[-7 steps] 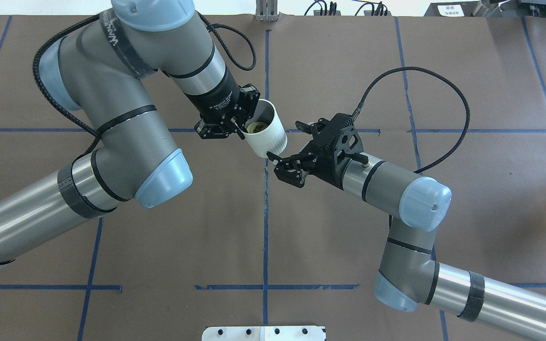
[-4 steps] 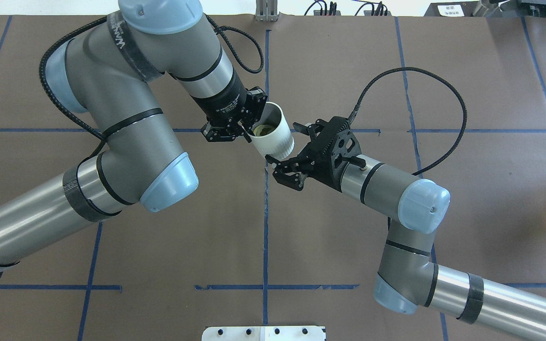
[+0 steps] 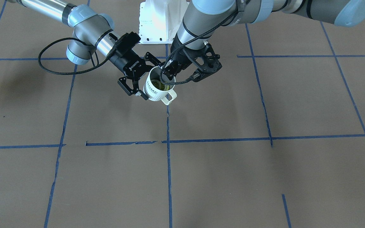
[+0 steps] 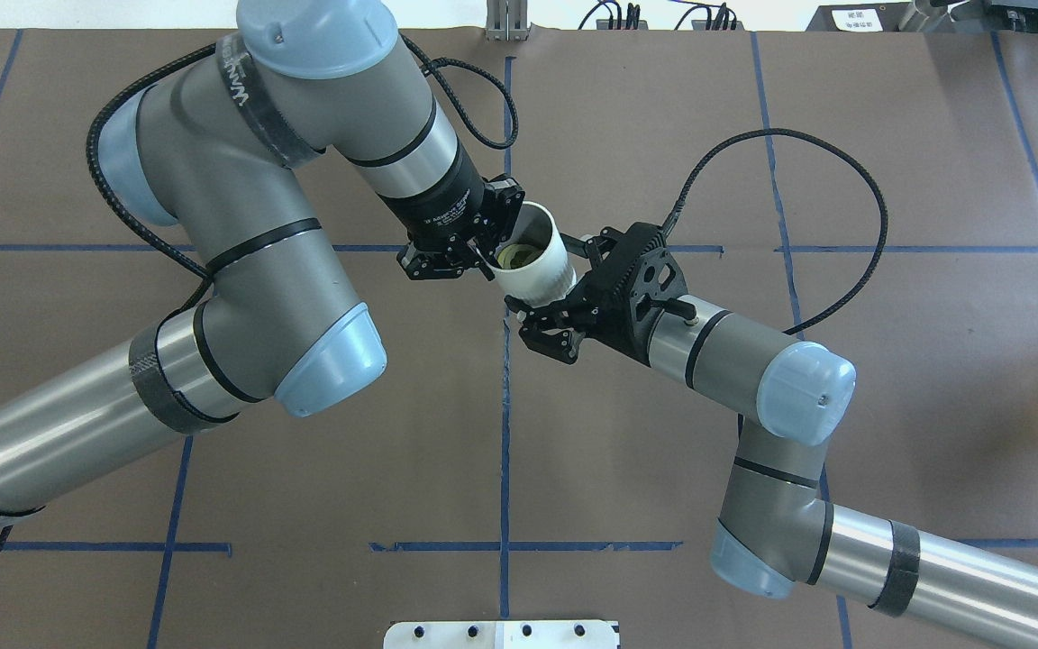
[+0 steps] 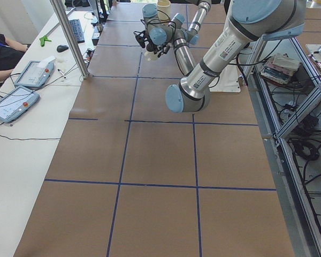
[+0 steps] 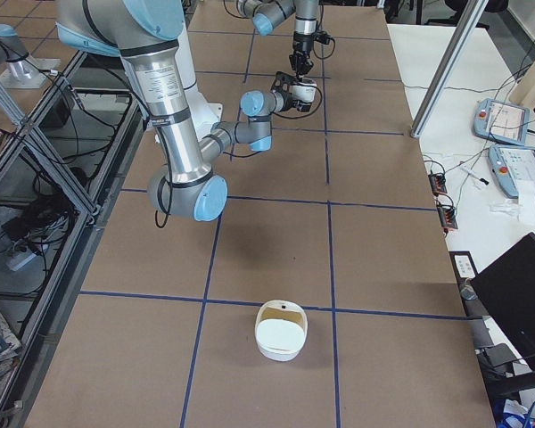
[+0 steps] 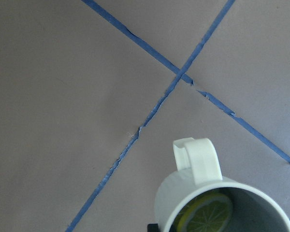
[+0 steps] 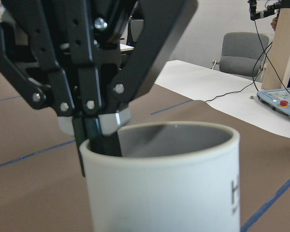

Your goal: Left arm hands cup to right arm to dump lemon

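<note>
1. Handover is the step in hand. The cup (image 4: 544, 278) hangs in the air over the middle of the worktop (image 4: 348, 505), mouth up. The lemon (image 4: 519, 257), which the left wrist view shows to be a slice, lies inside.
2. The left end effector (image 4: 490, 255) is closed on the rim at the cup's left side, with one finger inside the cup and one outside. It carries the whole weight.
3. The right end effector (image 4: 544, 281) is wide open and has hold of nothing. Its jaws stand on either side of the white body, and I cannot tell whether they touch it.
4. To do it well, I think the right end effector should close slowly and squarely on the body, below the rim, away from the left one's fingers. The handle (image 3: 169, 97) points to the near side in the front view, so it seems not to be in the way.
5. The left end effector should open only when the right grip is firm. It should then lift straight out, because its inner finger is close to the lemon.
6. The smooth wall may slip, so the cup should be kept upright until the dumping place is reached
</note>
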{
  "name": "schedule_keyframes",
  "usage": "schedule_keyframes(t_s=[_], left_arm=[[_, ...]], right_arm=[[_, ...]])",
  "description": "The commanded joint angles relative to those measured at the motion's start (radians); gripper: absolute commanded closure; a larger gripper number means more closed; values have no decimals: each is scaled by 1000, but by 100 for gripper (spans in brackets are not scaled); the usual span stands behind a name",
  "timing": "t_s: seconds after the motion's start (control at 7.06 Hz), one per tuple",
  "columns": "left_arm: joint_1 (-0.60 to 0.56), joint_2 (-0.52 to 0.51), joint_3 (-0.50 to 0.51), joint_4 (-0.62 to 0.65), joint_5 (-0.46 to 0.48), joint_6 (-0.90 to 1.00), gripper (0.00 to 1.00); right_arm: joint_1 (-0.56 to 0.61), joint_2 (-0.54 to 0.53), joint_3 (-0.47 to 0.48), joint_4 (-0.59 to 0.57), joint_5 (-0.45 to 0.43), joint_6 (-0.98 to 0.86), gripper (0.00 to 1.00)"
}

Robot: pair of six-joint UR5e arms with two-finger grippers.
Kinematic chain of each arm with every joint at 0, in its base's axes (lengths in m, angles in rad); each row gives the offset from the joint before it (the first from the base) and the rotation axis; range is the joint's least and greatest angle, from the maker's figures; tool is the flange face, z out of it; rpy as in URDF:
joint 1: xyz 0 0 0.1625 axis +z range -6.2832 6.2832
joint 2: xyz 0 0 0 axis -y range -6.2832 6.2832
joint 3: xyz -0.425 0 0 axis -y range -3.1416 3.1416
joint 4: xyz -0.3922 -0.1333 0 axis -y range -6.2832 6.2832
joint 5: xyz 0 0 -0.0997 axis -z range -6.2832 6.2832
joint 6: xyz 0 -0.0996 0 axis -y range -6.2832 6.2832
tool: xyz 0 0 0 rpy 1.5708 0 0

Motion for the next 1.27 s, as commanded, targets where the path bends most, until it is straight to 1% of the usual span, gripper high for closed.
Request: schedule_keyframes(t_s=[0.0,0.14,0.28,0.42,0.57,0.71,0.85,0.99,1.13], left_arm=[[2,1,-1,-15,-1,-4,100],[2,1,-5,-23,-2,-6,100],[0,4,-3,-29,-4,-6,94],[1,7,-3,-32,-5,9,7],[0,10,-12,-43,-8,22,0],[-21,12,-20,-41,-23,28,0],[-67,13,-20,-40,-83,32,0],[-90,37,-21,-28,-120,89,0],[-91,103,-29,-28,-116,173,0]], right_arm=[[0,-2,0,0,0,0,1],[0,0,0,0,0,0,10],[0,-2,0,2,0,0,39],[0,0,0,2,-3,0,63],[0,-2,0,0,-21,-2,71],[0,-8,-2,0,-23,-3,71],[3,-14,-3,0,-21,-3,71],[1,-12,-3,0,-23,-3,73],[9,-8,9,-20,-14,-3,87]])
